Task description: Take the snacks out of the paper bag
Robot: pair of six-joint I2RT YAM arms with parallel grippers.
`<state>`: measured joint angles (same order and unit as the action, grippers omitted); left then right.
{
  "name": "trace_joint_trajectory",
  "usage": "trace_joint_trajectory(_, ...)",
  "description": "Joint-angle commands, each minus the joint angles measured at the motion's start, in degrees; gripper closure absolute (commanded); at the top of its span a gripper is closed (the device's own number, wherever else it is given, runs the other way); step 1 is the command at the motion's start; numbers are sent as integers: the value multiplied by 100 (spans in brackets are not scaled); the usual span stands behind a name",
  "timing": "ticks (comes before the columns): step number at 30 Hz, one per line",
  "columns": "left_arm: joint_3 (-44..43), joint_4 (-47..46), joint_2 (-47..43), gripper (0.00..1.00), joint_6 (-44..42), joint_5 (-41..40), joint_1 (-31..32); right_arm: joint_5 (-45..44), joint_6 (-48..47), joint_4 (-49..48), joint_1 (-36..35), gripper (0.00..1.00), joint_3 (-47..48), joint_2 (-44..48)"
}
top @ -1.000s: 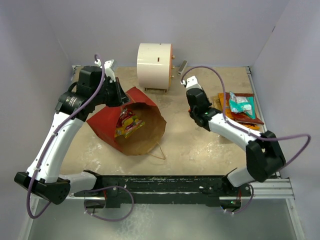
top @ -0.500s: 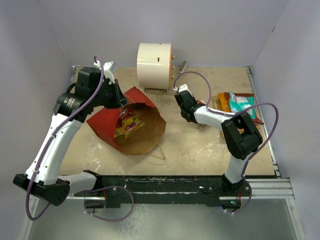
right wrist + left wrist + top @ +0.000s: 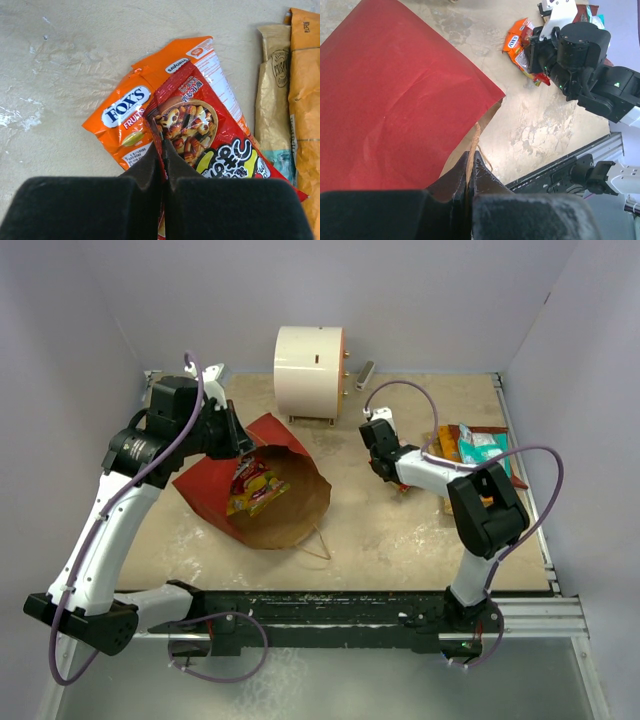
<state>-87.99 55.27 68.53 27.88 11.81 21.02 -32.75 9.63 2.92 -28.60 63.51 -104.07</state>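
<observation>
Top external view: a red bag (image 3: 205,485) lies on its side left of centre on the bench (image 3: 400,530), its brown inside showing at a mouth that opens toward the near right. Bright yellow and red packets (image 3: 252,487) rest inside, near the mouth. The left end effector (image 3: 470,167) is clamped on the bag's twine handle. The left wrist view shows the red paper wall filling its left side and the twine handle (image 3: 479,145) between the tips.

Right of the bag and well apart from it, the right end effector (image 3: 162,155) is clamped on the edge of a red snack packet (image 3: 215,145). This overlaps an orange Fox's packet (image 3: 122,120) lying flat on the bench. Just right of these lie a tan packet (image 3: 272,95) and a yellow-orange packet (image 3: 305,90). Seen from above, a teal packet (image 3: 483,447) tops that pile near the bench's right edge. A white cylinder (image 3: 310,370) stands at the far side, behind the bag.
</observation>
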Motion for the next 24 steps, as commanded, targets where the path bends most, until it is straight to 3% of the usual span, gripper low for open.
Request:
trace_joint_trajectory(1, -100, -130, -105, 100, -24, 84, -26, -24, 89, -68, 132, 100, -224, 338)
trace_joint_trajectory(10, -91, -200, -102, 100, 50, 245, -26, -47, -662, -600, 372, 98, -344, 495)
trace_joint_trajectory(17, -120, -166, -77, 100, 60, 315, -24, -203, -726, -610, 408, 92, -240, 375)
trace_joint_trajectory(20, -157, -110, -86, 100, 42, 282, -19, -48, -611, -564, 408, 79, -226, 481)
trace_joint_trajectory(23, -111, -102, -132, 100, 70, 262, -21, 387, -516, -382, 408, 54, -119, 654)
trace_joint_trajectory(24, -81, -115, -155, 100, 86, 268, -23, 529, -522, -305, 408, 50, -69, 731)
